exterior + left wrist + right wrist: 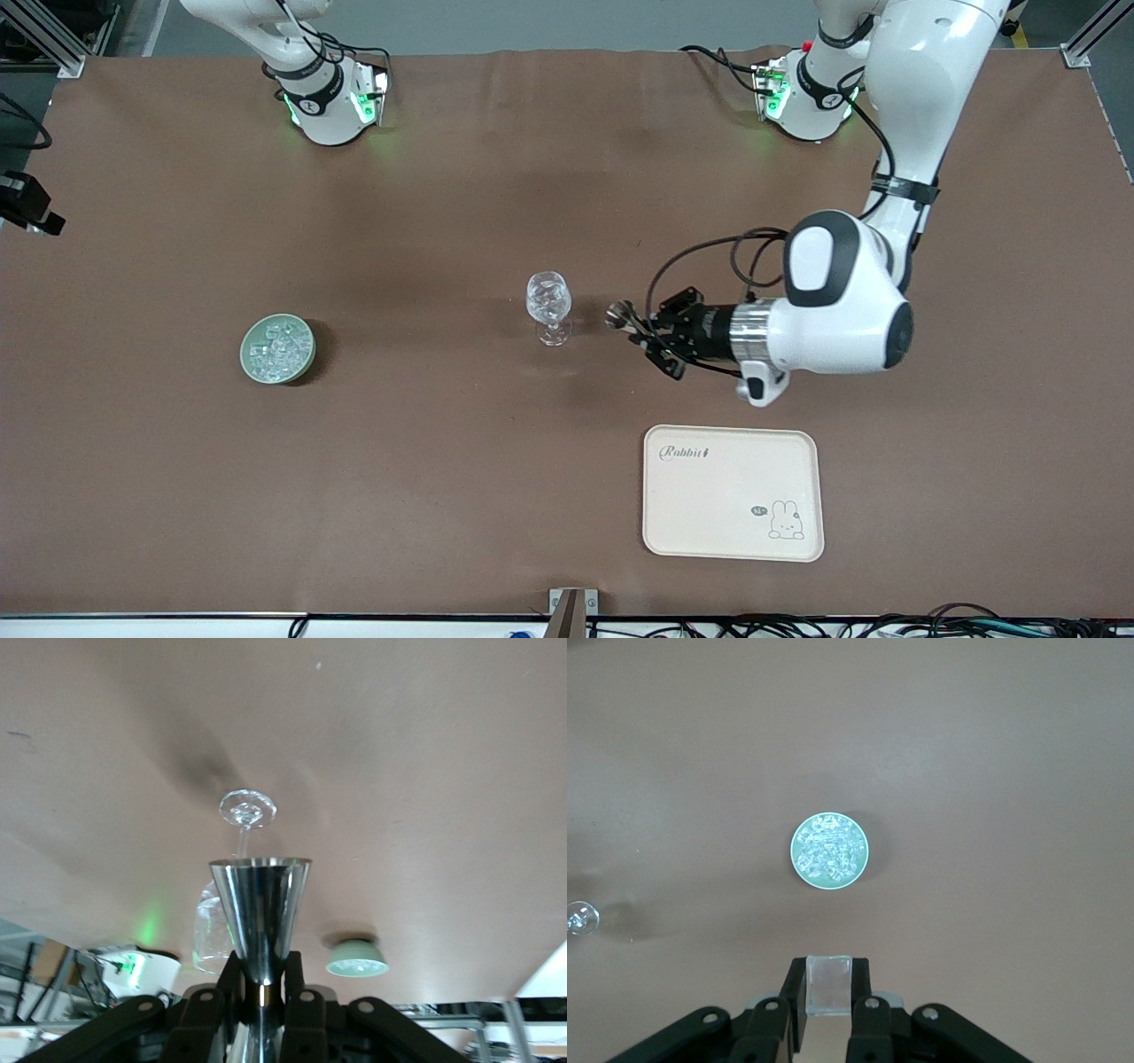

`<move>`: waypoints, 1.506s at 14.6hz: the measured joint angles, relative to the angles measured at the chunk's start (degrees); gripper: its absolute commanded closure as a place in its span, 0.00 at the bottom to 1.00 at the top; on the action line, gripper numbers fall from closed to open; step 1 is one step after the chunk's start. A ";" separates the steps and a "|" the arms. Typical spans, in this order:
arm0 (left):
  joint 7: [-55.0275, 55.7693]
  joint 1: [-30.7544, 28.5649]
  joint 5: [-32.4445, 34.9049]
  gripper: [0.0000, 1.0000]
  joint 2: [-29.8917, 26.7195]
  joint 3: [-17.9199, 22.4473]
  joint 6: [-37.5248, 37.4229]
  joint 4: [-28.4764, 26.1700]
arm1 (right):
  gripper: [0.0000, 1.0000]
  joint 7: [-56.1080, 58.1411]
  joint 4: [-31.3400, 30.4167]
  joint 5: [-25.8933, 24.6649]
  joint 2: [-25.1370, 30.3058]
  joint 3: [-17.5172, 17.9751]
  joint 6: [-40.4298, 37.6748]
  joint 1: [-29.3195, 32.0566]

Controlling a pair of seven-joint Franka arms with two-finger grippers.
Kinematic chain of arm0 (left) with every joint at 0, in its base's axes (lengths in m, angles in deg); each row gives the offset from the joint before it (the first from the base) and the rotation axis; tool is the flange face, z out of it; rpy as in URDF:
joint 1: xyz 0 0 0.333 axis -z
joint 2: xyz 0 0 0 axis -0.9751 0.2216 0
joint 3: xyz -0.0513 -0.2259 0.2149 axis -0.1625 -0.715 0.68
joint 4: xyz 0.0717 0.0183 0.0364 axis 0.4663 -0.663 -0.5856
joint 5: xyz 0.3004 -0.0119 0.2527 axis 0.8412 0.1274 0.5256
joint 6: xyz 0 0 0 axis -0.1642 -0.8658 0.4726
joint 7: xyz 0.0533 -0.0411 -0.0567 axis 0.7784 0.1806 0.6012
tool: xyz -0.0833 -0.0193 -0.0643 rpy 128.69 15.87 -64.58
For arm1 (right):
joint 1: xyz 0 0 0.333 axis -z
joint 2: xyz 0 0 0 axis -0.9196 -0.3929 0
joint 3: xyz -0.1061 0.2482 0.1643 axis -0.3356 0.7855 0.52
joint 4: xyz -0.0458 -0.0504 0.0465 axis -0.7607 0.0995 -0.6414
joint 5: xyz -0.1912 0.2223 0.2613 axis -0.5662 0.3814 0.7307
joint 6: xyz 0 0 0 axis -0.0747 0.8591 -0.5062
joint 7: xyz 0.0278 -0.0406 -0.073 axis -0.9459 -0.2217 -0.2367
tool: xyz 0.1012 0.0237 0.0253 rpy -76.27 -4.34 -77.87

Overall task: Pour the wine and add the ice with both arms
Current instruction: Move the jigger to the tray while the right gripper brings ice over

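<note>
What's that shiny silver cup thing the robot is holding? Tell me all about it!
It is a small measure of shiny silver metal, shaped like an hourglass: two cones joined at a narrow waist. The left gripper is shut on that waist and holds it on its side in the air, beside the stemmed glass, one open mouth pointing toward the glass. No liquid shows. Only the gripper's black fingers touch it.

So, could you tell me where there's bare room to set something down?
Bare cloth runs between the green dish of ice and the stemmed glass. The tray is bare too. It's tight between glass and left gripper, shut on the silver measure.
</note>
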State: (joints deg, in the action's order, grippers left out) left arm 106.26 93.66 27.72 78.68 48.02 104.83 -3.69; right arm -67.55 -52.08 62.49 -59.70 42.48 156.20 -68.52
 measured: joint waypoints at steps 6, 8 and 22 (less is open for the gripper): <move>-3.53 -6.97 -5.62 0.98 3.67 0.00 -1.87 2.08 | 0.99 -11.96 -2.57 0.38 -0.21 8.87 0.91 -1.74; -5.44 -7.97 -7.72 0.98 6.01 0.01 -2.07 2.65 | 1.00 -17.71 -3.67 0.39 -0.98 11.95 2.88 -2.58; -15.15 -10.35 -23.18 0.98 26.17 -0.08 4.19 17.32 | 1.00 -58.54 -4.26 0.30 -18.80 25.07 25.70 -10.77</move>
State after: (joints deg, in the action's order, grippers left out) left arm 91.11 83.32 4.54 104.86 47.94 109.02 13.63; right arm -126.08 -56.34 62.79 -78.49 67.55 181.90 -79.29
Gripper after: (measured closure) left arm 0.784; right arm 0.771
